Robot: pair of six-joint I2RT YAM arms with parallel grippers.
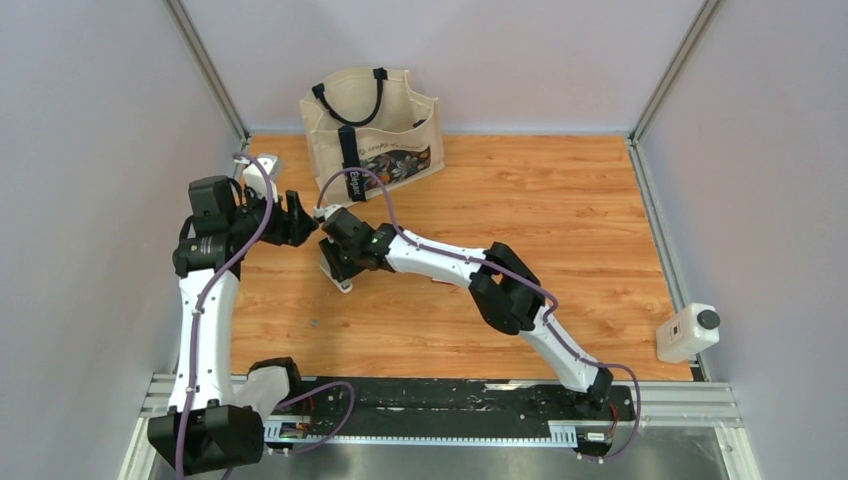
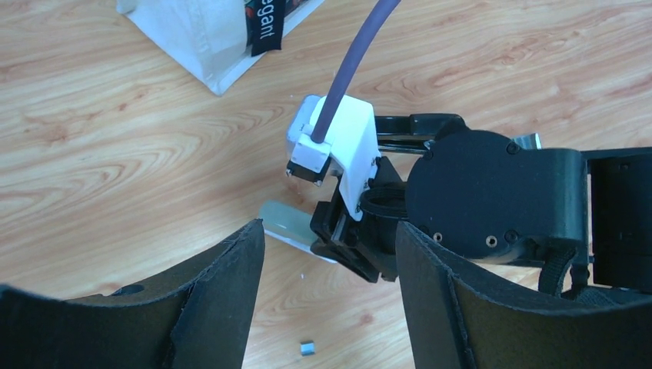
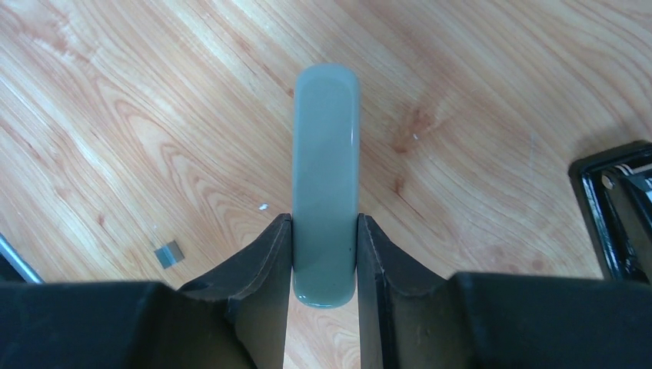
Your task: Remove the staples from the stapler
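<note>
The stapler point(image 3: 325, 177), grey-green on top, lies lengthwise between my right gripper's fingers, and the right gripper point(image 3: 324, 219) is shut on its near end, just above the wooden floor. In the top view this gripper point(image 1: 340, 262) is at the middle left with the stapler's pale base point(image 1: 338, 281) below it. From the left wrist, the stapler's free end point(image 2: 288, 223) sticks out of the right gripper. My left gripper point(image 2: 329, 229) hangs open just left of it, holding nothing. One small silvery piece of the staples point(image 2: 307, 347) lies on the floor, also seen from the right wrist as a grey staple piece point(image 3: 168, 254).
A beige tote bag point(image 1: 372, 125) with black handles stands at the back wall. A white plastic jug point(image 1: 688, 332) sits at the right edge. Grey walls close in the wooden floor point(image 1: 560, 200) on three sides.
</note>
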